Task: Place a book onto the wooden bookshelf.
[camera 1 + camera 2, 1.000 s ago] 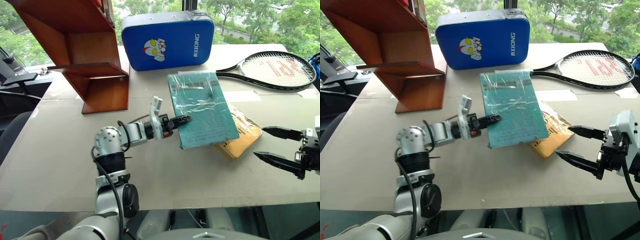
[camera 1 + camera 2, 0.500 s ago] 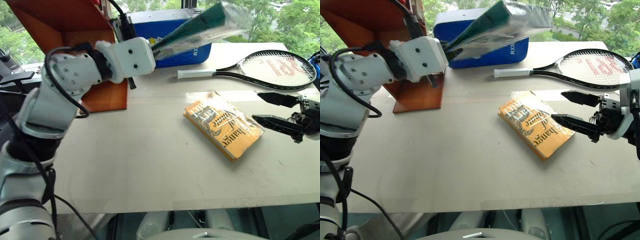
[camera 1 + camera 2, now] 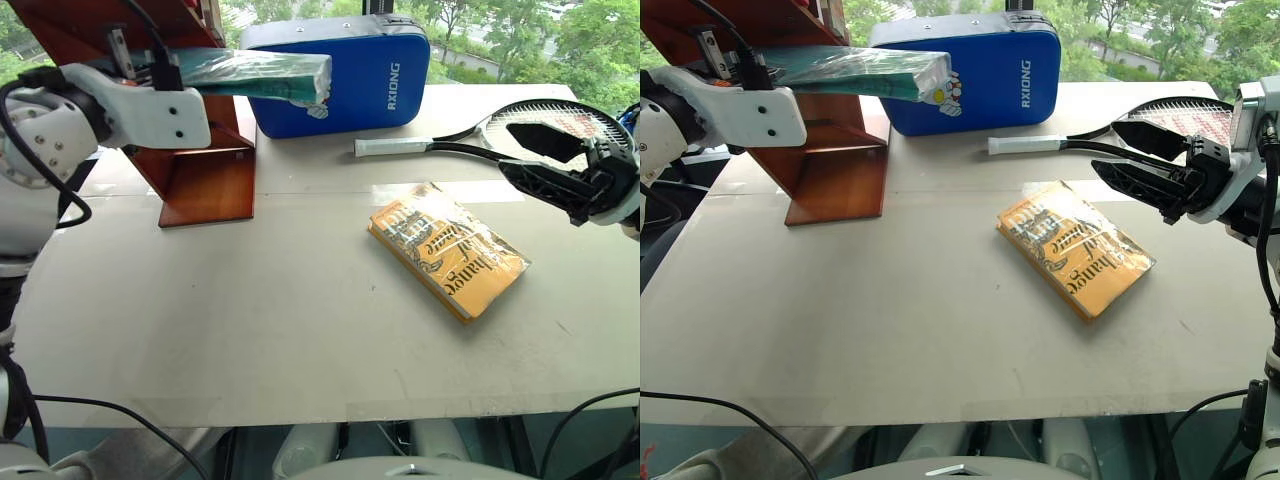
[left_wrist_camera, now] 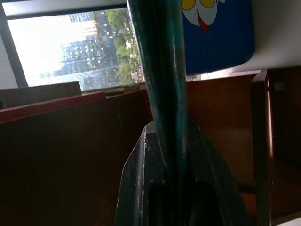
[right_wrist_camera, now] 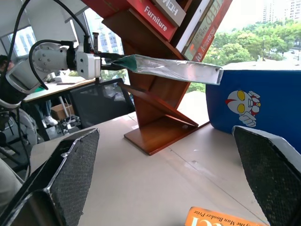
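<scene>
Teal book (image 3: 255,75), crinkled shiny wrap

The wooden bookshelf (image 3: 200,150) is cut off above; its upper shelves perhaps hidden.

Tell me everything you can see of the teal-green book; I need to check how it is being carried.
The book is teal-green, sealed in shiny, crinkled clear plastic wrap. It is off the table, held roughly level, flat side up, above the lowest board of the wooden bookshelf and in front of the blue padded case. The left gripper has its jaws shut on one end; the free end points toward the case. It rests on no shelf yet.
</scene>
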You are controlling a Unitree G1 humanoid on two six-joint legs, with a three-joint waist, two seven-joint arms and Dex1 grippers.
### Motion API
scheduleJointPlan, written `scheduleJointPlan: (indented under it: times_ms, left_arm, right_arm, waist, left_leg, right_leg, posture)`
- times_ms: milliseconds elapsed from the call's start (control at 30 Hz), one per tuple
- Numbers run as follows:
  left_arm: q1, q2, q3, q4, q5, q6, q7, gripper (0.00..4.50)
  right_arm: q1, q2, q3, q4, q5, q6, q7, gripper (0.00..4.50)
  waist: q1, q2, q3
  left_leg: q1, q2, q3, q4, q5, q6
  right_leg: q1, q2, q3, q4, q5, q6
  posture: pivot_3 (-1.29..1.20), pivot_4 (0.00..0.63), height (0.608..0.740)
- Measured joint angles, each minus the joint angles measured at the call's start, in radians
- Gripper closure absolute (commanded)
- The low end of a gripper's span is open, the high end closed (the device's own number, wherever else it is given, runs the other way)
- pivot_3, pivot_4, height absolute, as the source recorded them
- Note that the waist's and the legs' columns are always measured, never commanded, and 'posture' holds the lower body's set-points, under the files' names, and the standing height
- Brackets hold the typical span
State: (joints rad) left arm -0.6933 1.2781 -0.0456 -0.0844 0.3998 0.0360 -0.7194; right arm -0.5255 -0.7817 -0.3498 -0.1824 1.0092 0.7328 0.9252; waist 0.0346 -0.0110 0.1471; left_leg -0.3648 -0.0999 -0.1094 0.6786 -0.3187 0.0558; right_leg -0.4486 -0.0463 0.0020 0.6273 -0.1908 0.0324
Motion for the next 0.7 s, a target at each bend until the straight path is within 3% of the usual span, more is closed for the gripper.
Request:
scheduleJointPlan:
  times_ms: [233, 367, 567, 700]
  left_arm:
    - [0.078, 0.027, 0.027, 0.045, 0.010, 0.046, -0.058, 4.41]
    - [0.138, 0.030, 0.059, 0.040, 0.010, 0.109, -0.089, 3.04]
    - [0.196, 0.030, 0.104, 0.021, 0.012, 0.194, -0.105, 0.28]
    - [0.216, 0.030, 0.130, 0.014, 0.019, 0.232, -0.102, 0.13]
  right_arm:
    - [-0.001, 0.011, 0.014, -0.004, -0.038, -0.004, -0.040, 0.00]
    - [-0.002, 0.017, 0.015, -0.007, -0.043, -0.006, -0.052, 0.00]
    - [-0.003, 0.022, 0.014, -0.007, -0.049, -0.022, -0.060, 0.00]
    - [-0.009, 0.023, 0.014, -0.002, -0.055, -0.028, -0.061, 0.00]
  waist:
    - [-0.004, 0.001, 0.000]
    - [-0.017, 0.001, 0.000]
    - [-0.026, 0.001, 0.001]
    - [-0.023, 0.001, 0.001]
  left_leg:
    - [0.000, 0.000, 0.000, 0.000, 0.000, 0.000]
    - [0.000, 0.000, -0.001, 0.000, 0.000, 0.000]
    - [0.000, 0.000, -0.001, 0.000, 0.000, 0.000]
    - [0.000, 0.000, -0.001, 0.000, 0.000, 0.000]
  right_leg:
    - [0.000, 0.000, -0.001, 0.001, 0.000, 0.000]
    - [0.000, 0.000, -0.001, 0.001, 0.000, 0.000]
    - [0.000, 0.000, 0.000, 0.001, 0.000, 0.000]
    - [0.000, 0.000, 0.000, 0.001, 0.000, 0.000]
  posture:
    - [0.00, 0.150, 0.740]
    - [0.00, 0.150, 0.740]
    - [0.00, 0.150, 0.740]
    - [0.00, 0.150, 0.740]
